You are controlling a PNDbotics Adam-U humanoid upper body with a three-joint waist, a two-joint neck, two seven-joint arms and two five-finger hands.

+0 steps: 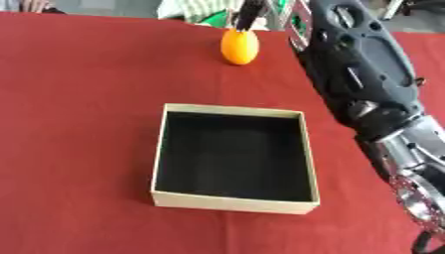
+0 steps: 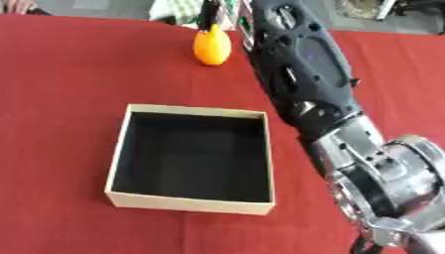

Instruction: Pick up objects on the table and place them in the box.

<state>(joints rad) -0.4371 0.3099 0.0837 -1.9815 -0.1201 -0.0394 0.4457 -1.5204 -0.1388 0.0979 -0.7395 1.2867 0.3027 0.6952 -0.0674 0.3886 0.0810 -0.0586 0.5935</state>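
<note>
Directly beneath the right hand's (image 1: 250,15) dark fingers, at the far edge of the red tablecloth (image 1: 78,89), sits an orange fruit (image 1: 239,47), its top still a little way below the fingertips; whether those fingers are spread or pinched I cannot tell, since only their ends show past the bulky black forearm (image 2: 300,69). Well nearer than the hand and a little to its left stands the open cardboard box (image 1: 233,202) with its black lining, nothing inside.
</note>
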